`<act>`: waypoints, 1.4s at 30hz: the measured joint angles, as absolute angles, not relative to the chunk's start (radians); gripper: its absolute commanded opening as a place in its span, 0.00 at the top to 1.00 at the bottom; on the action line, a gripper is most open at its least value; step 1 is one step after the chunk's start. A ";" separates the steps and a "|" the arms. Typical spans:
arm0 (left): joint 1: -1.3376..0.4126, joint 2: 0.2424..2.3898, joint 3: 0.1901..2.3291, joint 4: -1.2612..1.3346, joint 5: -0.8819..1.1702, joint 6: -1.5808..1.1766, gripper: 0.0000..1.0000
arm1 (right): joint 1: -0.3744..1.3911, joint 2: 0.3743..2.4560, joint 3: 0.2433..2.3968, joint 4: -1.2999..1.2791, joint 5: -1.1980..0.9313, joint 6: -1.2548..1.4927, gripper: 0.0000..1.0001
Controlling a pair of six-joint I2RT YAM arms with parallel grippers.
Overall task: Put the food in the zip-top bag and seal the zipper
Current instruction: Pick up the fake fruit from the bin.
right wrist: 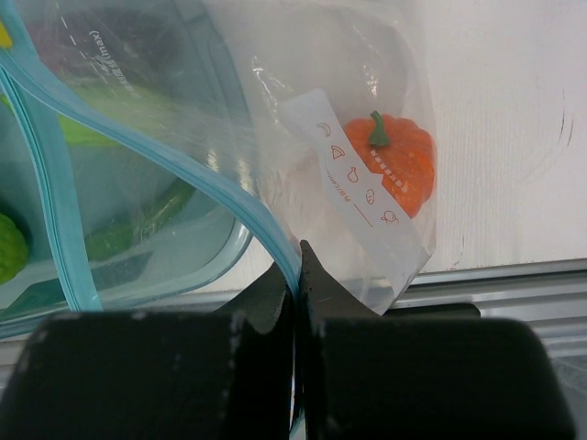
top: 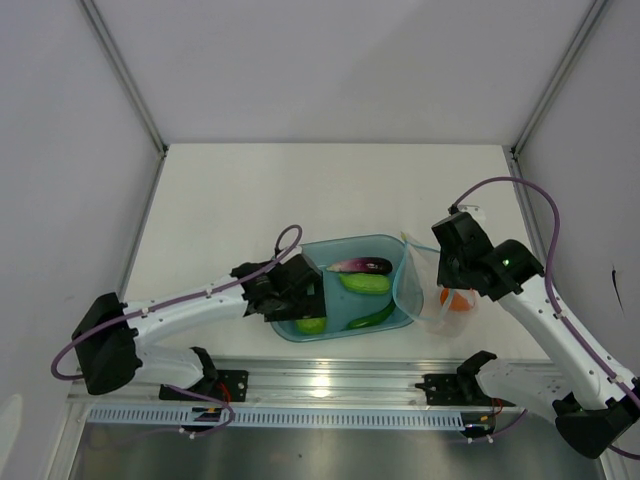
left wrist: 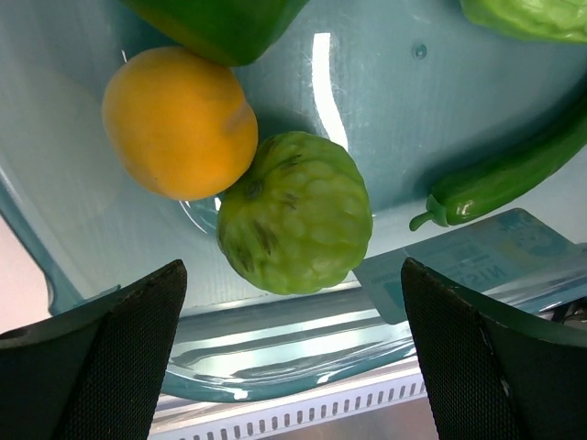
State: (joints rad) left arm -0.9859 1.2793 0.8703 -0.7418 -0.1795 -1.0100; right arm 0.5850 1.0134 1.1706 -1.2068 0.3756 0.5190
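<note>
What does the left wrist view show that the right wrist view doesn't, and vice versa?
Left wrist only: the open left gripper and the yellow-orange fruit. Right wrist only: the right gripper shut on the zipper, and the pumpkin inside the zip-top bag. Both: the blue tub, the chili and the green round fruit.

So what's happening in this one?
The right end effector is pinched shut on the zipper, holding the zip-top bag open beside the blue tub; one orange pumpkin is already inside. The left end effector hangs open over the tub, above the green round fruit and yellow-orange fruit. Eggplant, cucumber and chili also lie in the tub.
</note>
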 measured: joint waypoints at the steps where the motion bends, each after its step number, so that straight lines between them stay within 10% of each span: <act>1: -0.986 1.283 0.869 -0.737 -0.176 -1.013 0.01 | 0.585 1.013 1.171 -1.207 0.376 0.519 1.00; 16: -0.986 1.469 0.863 -0.625 -0.154 -1.020 0.12 | 0.585 1.013 1.168 -1.206 0.375 0.519 1.00; 31: -0.986 1.398 0.863 -0.559 -0.182 -0.956 0.69 | 0.585 1.023 1.146 -1.198 0.375 0.520 1.00; 42: -0.986 1.242 0.963 -0.467 -0.099 -0.826 0.86 | 0.580 1.024 1.146 -1.198 0.374 0.520 1.00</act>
